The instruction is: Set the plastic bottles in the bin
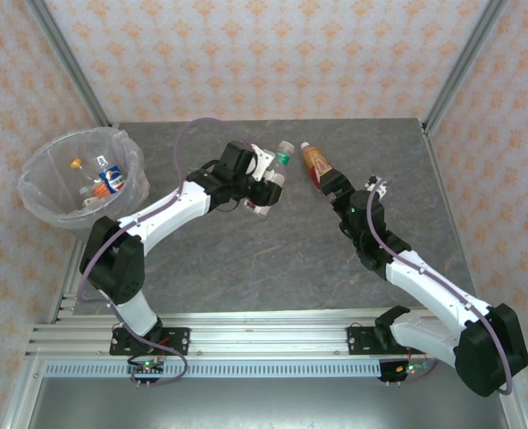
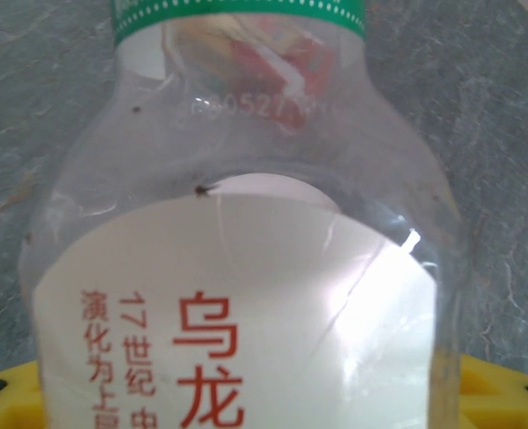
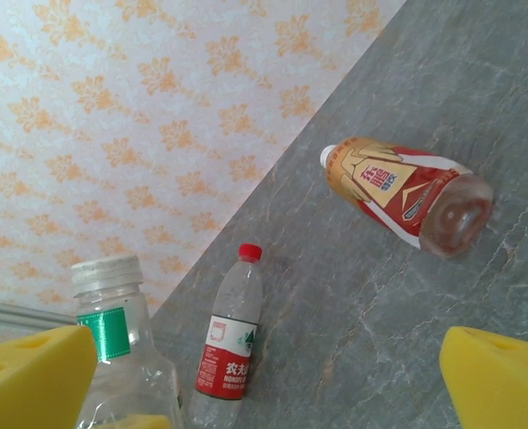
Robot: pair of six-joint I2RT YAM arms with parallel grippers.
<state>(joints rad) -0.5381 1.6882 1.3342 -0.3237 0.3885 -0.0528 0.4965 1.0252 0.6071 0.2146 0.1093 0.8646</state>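
Clamping on a clear, rounded plastic bottle (image 2: 246, 179) with a white label and a green band under its white cap, the left gripper (image 1: 272, 179) is holding it over the far middle of the table (image 1: 246, 259), which is showing a grey, marble-like surface. The right gripper (image 1: 335, 186) is standing with its yellow, soft-looking fingers (image 3: 491, 375) wide apart and nothing between them. Just beyond it, a second bottle (image 3: 406, 192) with a glossy red and orange label is lying on its side on the table. A slim bottle (image 3: 232, 344) with a red cap and a red and white label is lying near it, also on its side. At the far left, the round translucent bin (image 1: 33, 192), lined with a crinkled clear bag (image 1: 125, 143), is containing several bottles (image 1: 110, 179).
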